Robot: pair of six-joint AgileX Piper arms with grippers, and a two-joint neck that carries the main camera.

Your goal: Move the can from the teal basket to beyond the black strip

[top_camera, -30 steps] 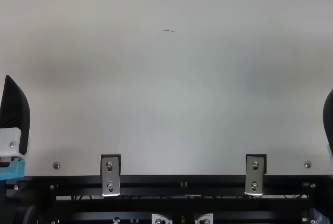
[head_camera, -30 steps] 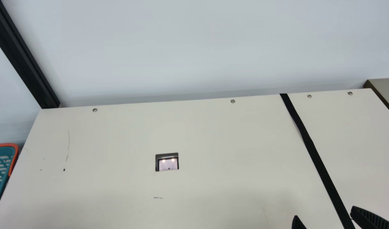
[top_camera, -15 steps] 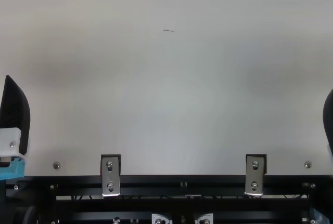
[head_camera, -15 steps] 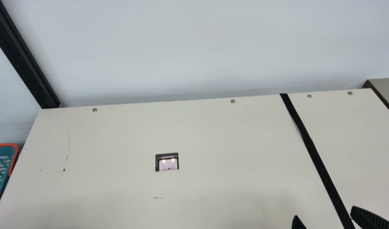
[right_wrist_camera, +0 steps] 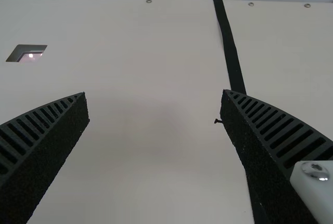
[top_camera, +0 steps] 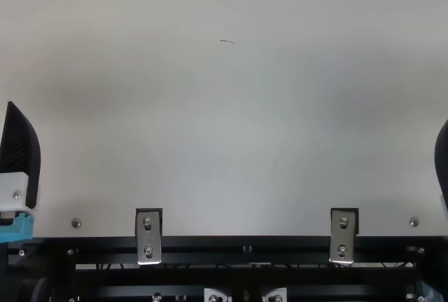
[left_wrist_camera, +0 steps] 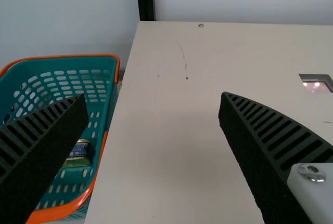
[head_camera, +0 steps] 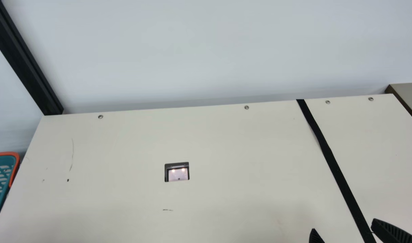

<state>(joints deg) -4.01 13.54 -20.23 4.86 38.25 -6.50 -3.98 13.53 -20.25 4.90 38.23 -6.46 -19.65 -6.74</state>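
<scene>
One can (left_wrist_camera: 81, 152) — beyond left pincer (top_camera: 20, 155)

Robotics lab or test station, by look of it; left tool (top_camera: 19, 158) and right tool (head_camera: 343, 224) at cream tabletop (head_camera: 226, 141); screws (head_camera: 246, 107) set along tabletop edge; dark metal rails (top_camera: 245, 251) with bolted steel brackets (top_camera: 148, 237) on other edge; black strip (head_camera: 330, 158) across surface; black post (head_camera: 24, 60) by plain pale wall (head_camera: 209, 50).
</scene>
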